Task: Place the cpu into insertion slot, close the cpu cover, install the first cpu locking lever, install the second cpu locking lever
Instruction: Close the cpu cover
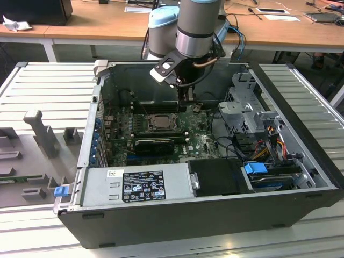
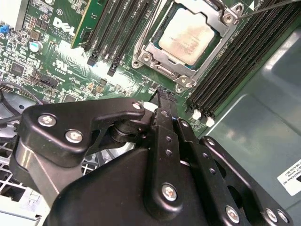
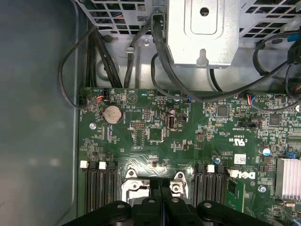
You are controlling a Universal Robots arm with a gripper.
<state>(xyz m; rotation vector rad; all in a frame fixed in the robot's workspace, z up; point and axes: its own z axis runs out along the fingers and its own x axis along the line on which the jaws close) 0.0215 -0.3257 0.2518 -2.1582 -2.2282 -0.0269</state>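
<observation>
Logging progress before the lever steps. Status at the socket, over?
Gripper shut, empty, close beside the cpu cover. Cpu seated under it, cover down. Thin lever rod off the cover's corner; latched or not, cannot tell.

The cpu (image 2: pixel 190 35) is a flat square chip with a pale silvery-beige, faintly smudged top. It lies level in the insertion slot (image 2: pixel 164 71), a silver-rimmed square socket on the green board (image 2: pixel 61 56) between rows of black memory slots (image 2: pixel 244 56). The cpu cover (image 2: pixel 218 40), a thin silvery frame, lies down around the chip, whose top shows through its window. In the exterior view the socket sits mid-case, toward the far wall.
</observation>
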